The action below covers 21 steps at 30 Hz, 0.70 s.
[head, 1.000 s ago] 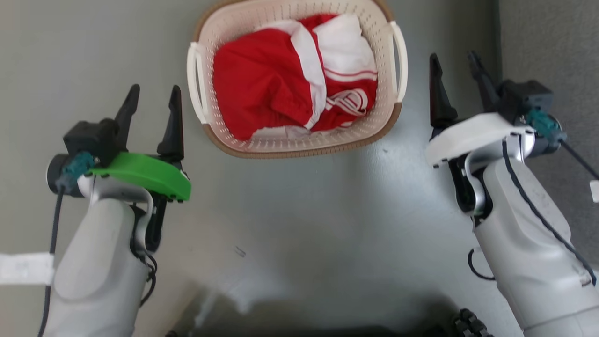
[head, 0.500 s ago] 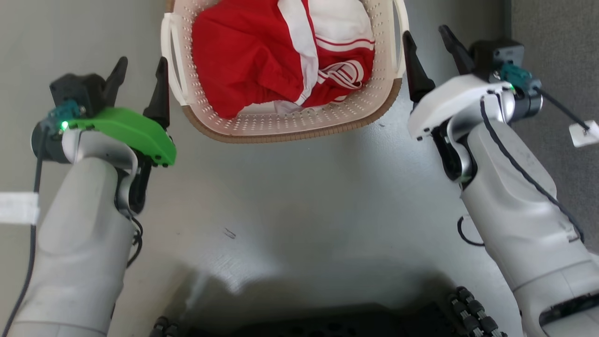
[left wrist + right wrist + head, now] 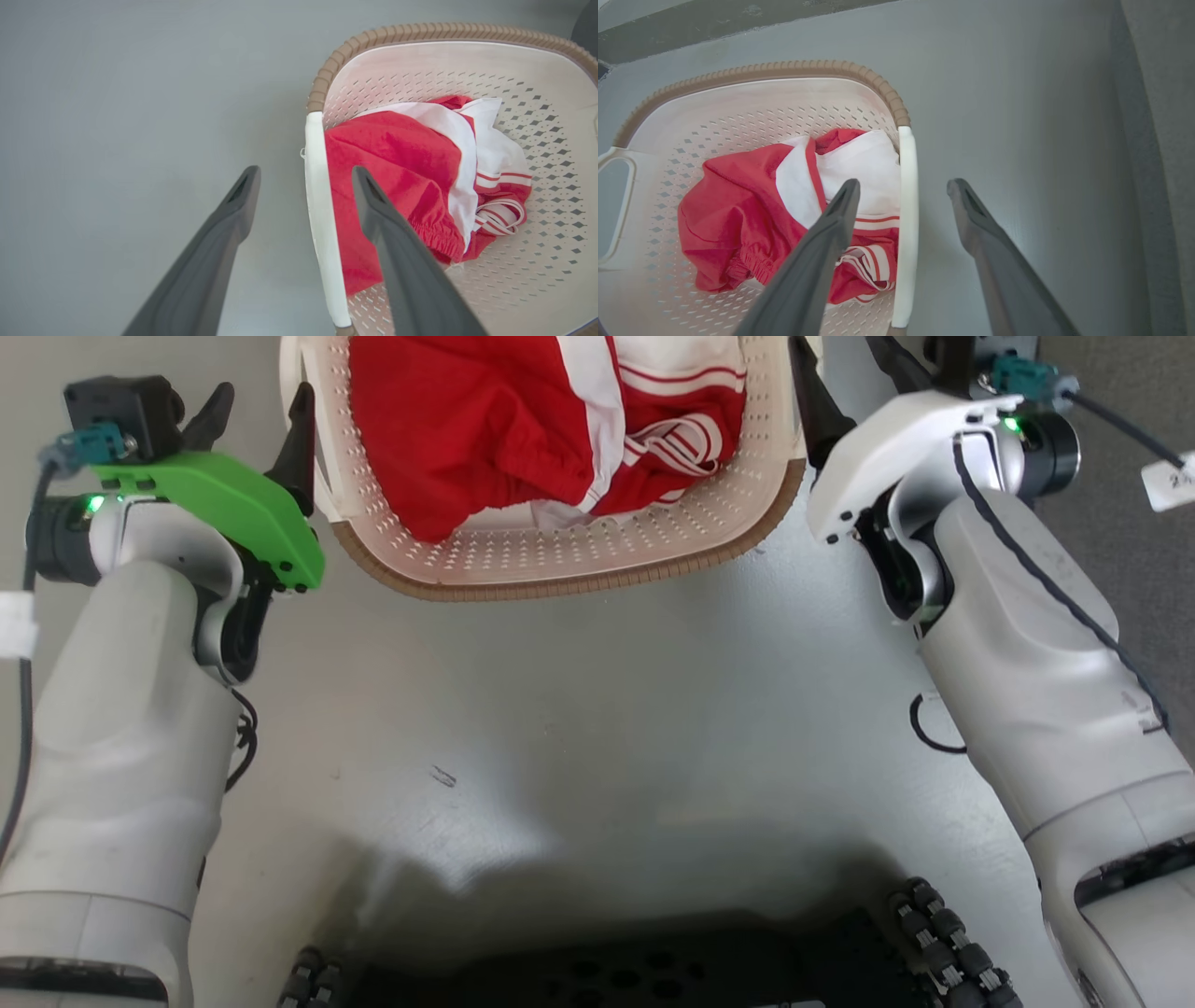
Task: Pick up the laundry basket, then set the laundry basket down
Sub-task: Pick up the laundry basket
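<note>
**Both pincers straddle the handles, nothing gripped yet**

Your left pincer hangs released beside the laundry basket. Its dark fingers are spread to take the white left handle between them: the outer finger over bare grey floor, the inner one over the red-and-white clothes. The wrist view shows a gap on either side of the bar, so nothing is pinched; whether the tips are level with the bar cannot be told. The basket sits on the floor straight ahead of the robot, between the two arms. Its near brown rim faces the dark base, and its far end is cut off by the top of the head view. The clothes lie heaped inside, none draped over a handle, leaving the inner fingers room. On the right the picture is mirrored: your right pincer is likewise released, one finger over white cloth inside, the other over floor outside, the white right handle running between them. The symmetry looks deliberate: a tub lifted from both sides should rise level rather than tip its load. By this reading you are at the end of the approach; closing on both handles is the step in hand, with lift and set-down to come. Clench both sides together, since one early grip could nudge the basket askew. Beyond the right arm a rougher grey strip borders the floor.
</note>
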Motion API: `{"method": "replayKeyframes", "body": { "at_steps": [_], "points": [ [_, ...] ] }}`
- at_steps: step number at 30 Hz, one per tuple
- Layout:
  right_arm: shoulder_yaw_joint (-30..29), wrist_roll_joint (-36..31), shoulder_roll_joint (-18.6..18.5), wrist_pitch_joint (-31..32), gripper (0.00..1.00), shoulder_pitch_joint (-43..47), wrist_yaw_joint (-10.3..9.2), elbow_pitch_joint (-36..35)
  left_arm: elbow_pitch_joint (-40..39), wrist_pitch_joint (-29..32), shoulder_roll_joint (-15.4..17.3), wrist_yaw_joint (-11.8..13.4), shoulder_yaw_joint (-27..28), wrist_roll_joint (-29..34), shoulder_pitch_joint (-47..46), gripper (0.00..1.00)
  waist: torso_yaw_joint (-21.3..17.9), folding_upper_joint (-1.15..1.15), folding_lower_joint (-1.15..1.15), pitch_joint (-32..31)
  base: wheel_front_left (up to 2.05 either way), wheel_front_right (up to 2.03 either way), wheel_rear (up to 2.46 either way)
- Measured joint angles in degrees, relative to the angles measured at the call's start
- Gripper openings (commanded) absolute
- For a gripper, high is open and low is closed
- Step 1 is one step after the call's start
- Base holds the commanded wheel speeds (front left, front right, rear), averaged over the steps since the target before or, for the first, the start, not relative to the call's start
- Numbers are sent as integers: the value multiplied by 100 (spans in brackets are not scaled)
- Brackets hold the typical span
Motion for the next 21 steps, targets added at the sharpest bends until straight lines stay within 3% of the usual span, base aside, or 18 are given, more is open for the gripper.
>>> {"method": "replayKeyframes", "body": {
  "at_steps": [10,19,20,21],
  "points": [
    [387,522,0,241,100,-431,157,290,576,357,7,-103,-142,-100,-501,100,-26,0,0,306,0,0,0],
    [611,836,-2,342,100,-723,147,542,959,508,-126,-133,-131,-287,-870,100,7,0,0,511,0,0,0],
    [628,849,-3,341,100,-754,145,569,992,505,-138,-134,-131,-300,-906,83,12,0,0,527,0,0,0],
    [645,871,-2,341,34,-786,142,601,1024,505,-149,-136,-113,-323,-934,11,17,0,0,538,0,0,0]
  ]
}}
